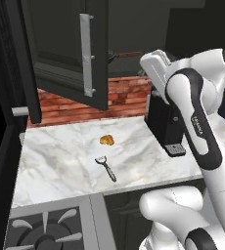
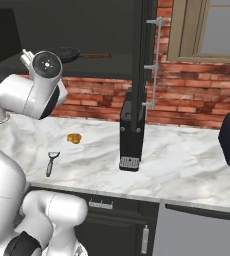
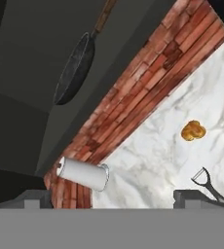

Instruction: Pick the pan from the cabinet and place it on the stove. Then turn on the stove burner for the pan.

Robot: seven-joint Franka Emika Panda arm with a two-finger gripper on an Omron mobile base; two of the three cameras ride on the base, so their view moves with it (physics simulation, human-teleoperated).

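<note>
The pan [image 3: 74, 69] is black and round and lies inside the open cabinet [image 3: 26, 44], with its brown handle [image 3: 104, 17] pointing away. In the right base view the pan [image 2: 65, 53] rests on the cabinet's shelf, just right of my raised hand. The left base view shows its handle [image 1: 129, 54] past the open cabinet door [image 1: 60, 44]. My gripper [image 3: 113, 197] is open, its fingertips [image 3: 36, 197] wide apart with nothing between them, some way short of the pan. The stove [image 1: 43, 228] lies at the lower left, below the counter's left end.
On the marble counter [image 1: 65, 161] lie a peeler [image 1: 107, 167] and an orange food piece [image 1: 107, 140]. A black coffee machine [image 2: 132, 130] stands by the brick wall. The cabinet door's edge and bar handle [image 2: 157, 65] hang over the counter. A white cylinder [image 3: 82, 173] sticks out near the wall.
</note>
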